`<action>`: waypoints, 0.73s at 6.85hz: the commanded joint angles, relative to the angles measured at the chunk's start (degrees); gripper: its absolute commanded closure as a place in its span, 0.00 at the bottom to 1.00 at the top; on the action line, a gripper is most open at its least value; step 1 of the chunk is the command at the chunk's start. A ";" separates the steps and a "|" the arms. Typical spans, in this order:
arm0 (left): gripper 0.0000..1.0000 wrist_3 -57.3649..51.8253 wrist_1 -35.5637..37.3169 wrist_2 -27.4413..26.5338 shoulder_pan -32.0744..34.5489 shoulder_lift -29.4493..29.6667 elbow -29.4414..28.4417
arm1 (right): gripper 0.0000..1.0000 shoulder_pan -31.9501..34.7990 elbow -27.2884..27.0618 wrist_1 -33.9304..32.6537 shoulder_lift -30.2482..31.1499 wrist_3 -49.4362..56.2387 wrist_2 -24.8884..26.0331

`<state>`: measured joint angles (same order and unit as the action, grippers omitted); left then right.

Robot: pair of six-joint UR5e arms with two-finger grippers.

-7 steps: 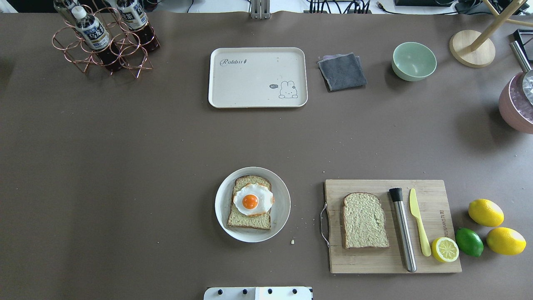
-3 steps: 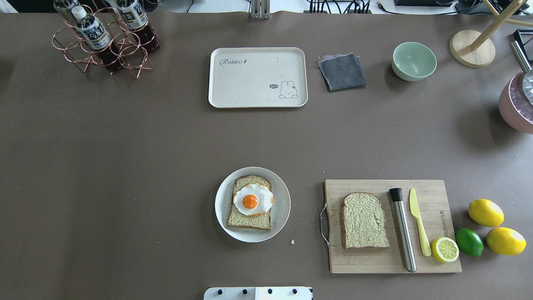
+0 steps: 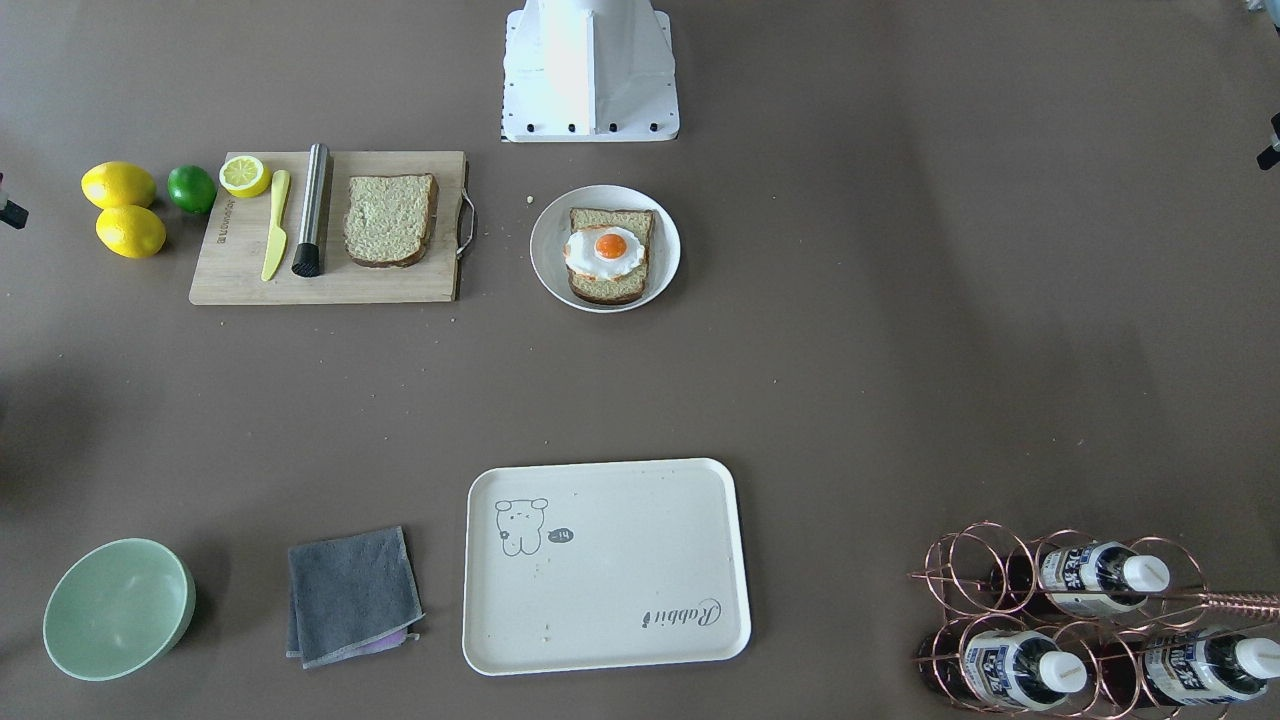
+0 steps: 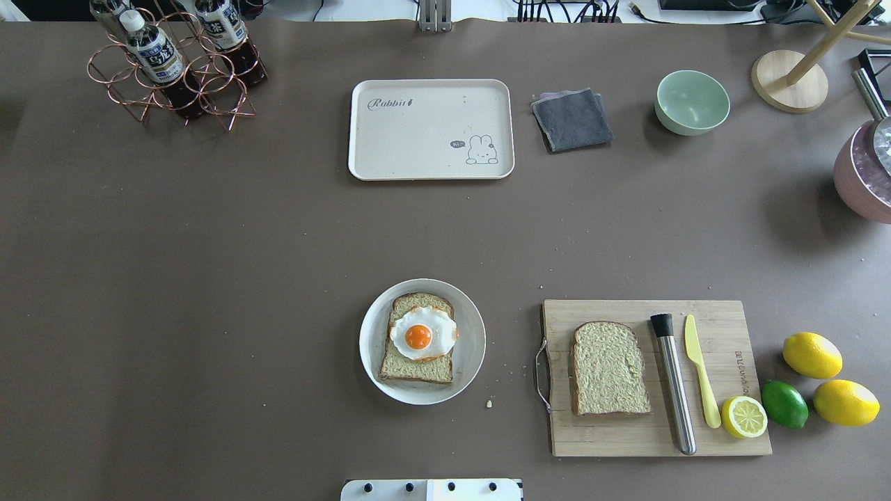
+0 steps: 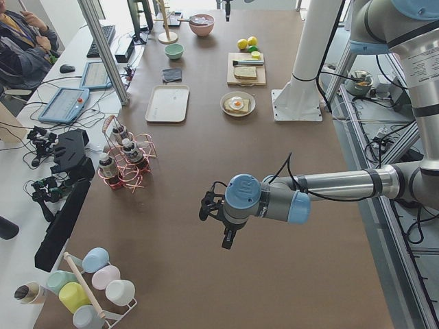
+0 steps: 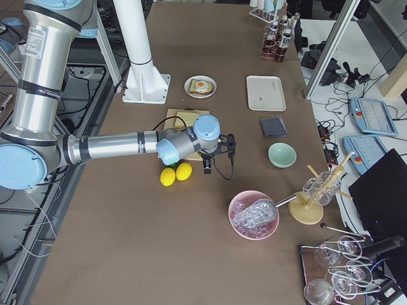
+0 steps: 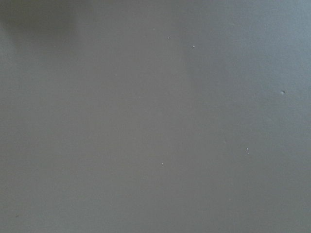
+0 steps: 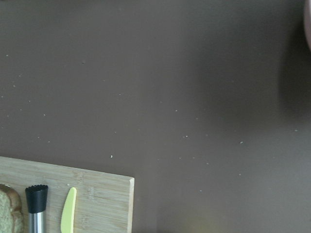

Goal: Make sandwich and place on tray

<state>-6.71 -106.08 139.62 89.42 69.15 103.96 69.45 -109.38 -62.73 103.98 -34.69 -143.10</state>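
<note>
One bread slice (image 4: 415,368) lies on a round white plate (image 4: 473,348) with the fried egg (image 4: 422,334) on top; they also show in the front view, the egg (image 3: 606,250) uppermost. The second slice (image 4: 610,369) lies flat on the wooden cutting board (image 4: 724,438). The cream tray (image 4: 418,149) stands bare at the far middle. My left gripper (image 5: 225,240) hovers over bare table far to the left, and it is wide open. My right gripper (image 6: 206,168) hangs beside the lemons, and it is wide open too.
On the board lie a steel muddler (image 4: 676,390), a yellow knife (image 4: 699,372) and a half lemon (image 4: 743,416). Two lemons (image 4: 811,355) and a lime (image 4: 784,404) sit to its right. A grey cloth (image 4: 572,120), green bowl (image 4: 691,102), bottle rack (image 4: 174,66) and pink ice bowl (image 4: 860,177) line the far side.
</note>
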 commanded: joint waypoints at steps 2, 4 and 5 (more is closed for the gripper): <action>0.02 0.03 -0.44 0.13 -0.04 0.20 0.11 | 0.05 -18.15 -1.78 16.39 -1.05 -25.80 11.06; 0.02 0.03 -0.71 0.04 -0.04 0.55 0.02 | 0.10 -30.88 -7.84 16.15 -1.24 -38.38 22.00; 0.02 0.03 -0.71 0.04 -0.04 0.55 0.02 | 0.11 -36.00 -9.52 15.36 -1.32 -38.61 27.21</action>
<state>-6.66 -106.76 139.69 89.39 69.64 103.99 40.53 -116.46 -46.82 102.76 -70.42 -122.72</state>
